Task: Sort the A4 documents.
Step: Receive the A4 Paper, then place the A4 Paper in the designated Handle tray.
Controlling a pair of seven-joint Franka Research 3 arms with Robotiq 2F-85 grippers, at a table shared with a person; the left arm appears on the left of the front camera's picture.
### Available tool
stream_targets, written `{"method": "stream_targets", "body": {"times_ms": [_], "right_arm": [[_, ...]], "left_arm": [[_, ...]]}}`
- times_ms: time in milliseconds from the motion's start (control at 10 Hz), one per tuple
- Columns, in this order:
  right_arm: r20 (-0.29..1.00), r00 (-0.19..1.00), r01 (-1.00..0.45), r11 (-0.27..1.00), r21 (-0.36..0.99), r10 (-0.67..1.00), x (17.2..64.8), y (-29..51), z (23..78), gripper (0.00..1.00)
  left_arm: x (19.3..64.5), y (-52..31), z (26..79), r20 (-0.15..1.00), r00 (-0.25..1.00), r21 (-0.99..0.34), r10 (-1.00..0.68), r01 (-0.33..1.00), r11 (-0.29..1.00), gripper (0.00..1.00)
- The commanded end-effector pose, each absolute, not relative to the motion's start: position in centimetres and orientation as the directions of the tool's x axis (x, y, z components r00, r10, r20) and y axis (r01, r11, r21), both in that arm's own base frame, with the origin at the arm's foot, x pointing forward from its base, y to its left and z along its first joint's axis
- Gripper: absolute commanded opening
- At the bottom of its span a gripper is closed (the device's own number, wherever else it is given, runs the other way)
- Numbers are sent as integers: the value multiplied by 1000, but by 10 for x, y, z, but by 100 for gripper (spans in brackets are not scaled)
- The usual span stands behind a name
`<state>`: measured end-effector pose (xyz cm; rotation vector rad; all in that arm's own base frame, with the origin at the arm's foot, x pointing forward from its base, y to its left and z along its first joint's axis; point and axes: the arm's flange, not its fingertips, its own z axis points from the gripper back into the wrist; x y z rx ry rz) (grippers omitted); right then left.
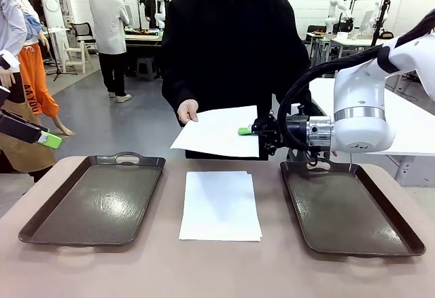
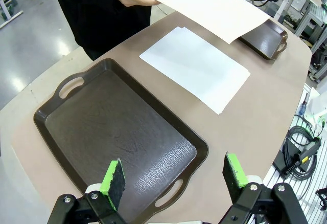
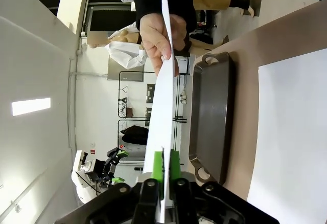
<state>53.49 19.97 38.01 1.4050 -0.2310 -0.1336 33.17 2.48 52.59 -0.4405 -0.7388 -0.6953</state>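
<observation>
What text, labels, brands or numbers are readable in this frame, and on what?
No text can be read.
held sheet: blank on the side shown.
sheets on the table: blank.
left tray, right tray: no label seen.
right arm: a small dark mark, too small to read.

Plain white, unprinted: the sheet (image 1: 217,131) clamped between the right gripper's (image 1: 246,131) green pads (image 3: 174,163). Same blank white on the stack of A4 documents (image 1: 220,205) lower down, off to one side of those fingers. Dark brown, glossy, faintly mottled: the left tray (image 2: 122,132) straight ahead of the left gripper's (image 2: 173,163) black fingers and green pads, the right tray (image 1: 346,209) back behind the right fingers, toward their white arm (image 1: 363,107). Pinkish-beige table (image 1: 217,271). Black jacket (image 1: 234,39) beyond the held sheet.
</observation>
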Motion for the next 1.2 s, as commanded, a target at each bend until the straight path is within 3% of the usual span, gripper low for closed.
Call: {"method": "stream_targets", "body": {"times_ms": [0, 1100], "right_arm": [[87, 968, -57, 130, 990, -235, 538, 208, 378, 0], [80, 972, -45, 159, 986, -223, 534, 202, 380, 0]], "left_arm": [[333, 27, 524, 741, 521, -120, -424, 724, 680, 100], [333, 27, 524, 741, 521, -120, -424, 724, 680, 100]]}}
